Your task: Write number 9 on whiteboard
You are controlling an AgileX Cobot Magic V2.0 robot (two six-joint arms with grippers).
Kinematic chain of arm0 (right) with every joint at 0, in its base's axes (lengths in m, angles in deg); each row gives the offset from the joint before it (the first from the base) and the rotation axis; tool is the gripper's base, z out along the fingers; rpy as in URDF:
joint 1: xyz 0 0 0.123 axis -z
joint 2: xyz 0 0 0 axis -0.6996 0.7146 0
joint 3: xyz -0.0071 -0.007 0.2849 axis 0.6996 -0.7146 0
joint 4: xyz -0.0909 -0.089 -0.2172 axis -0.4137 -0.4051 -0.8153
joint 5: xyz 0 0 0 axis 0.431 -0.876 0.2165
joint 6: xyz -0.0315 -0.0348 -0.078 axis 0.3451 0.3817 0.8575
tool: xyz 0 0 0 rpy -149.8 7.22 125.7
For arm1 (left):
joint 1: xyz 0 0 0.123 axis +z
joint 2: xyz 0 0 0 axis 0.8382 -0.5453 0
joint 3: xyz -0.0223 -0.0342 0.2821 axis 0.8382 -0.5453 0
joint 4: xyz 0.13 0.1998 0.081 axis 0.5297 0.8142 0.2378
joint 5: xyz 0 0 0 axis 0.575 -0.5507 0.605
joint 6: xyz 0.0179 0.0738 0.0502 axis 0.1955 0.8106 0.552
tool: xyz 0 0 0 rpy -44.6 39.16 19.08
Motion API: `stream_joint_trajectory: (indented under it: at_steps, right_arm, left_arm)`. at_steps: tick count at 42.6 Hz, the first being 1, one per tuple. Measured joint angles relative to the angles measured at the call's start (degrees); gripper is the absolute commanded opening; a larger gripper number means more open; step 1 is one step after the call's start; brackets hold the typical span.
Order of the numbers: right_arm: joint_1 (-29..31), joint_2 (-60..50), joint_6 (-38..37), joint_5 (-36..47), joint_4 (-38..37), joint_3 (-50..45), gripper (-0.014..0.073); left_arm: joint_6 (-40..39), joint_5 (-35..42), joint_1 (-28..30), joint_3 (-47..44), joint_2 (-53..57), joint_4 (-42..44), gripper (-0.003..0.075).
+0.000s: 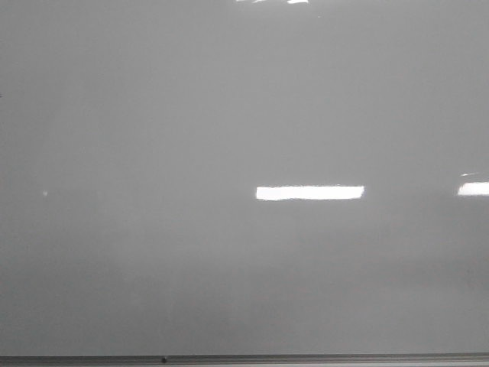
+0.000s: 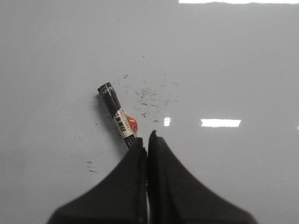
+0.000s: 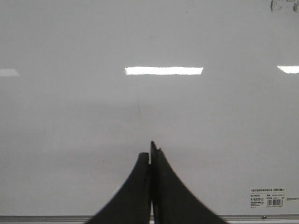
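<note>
The whiteboard [image 1: 229, 115] fills the front view, pale grey and glossy, with no writing on it. The number 9 is out of view in every frame. Neither gripper shows in the front view. In the left wrist view my left gripper [image 2: 147, 140] is shut, jaws pressed together with nothing between them, over the whiteboard [image 2: 233, 70]. A black-capped marker [image 2: 119, 116] with a white and red label lies on the board just beyond the fingers, its near end hidden behind one fingertip. My right gripper [image 3: 150, 151] is shut and empty over the whiteboard [image 3: 70, 116].
A grey metal edge strip [image 1: 306, 357] runs along the board's near side and also shows in the right wrist view [image 3: 261, 217]. Small black specks [image 2: 148, 95] lie beside the marker. A printed label [image 3: 267, 199] sits near the edge. A dark smudge [image 3: 282, 4] marks one corner.
</note>
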Motion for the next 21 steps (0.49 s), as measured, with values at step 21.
stream_joint_trajectory:
  at_steps: [21]
  right_arm:
    - [0.0,0.0,0.0,0.51,0.0,0.0,-0.0071]
  left_arm:
    - [0.0,0.0,0.0,0.0,0.0,0.0,-0.0019]
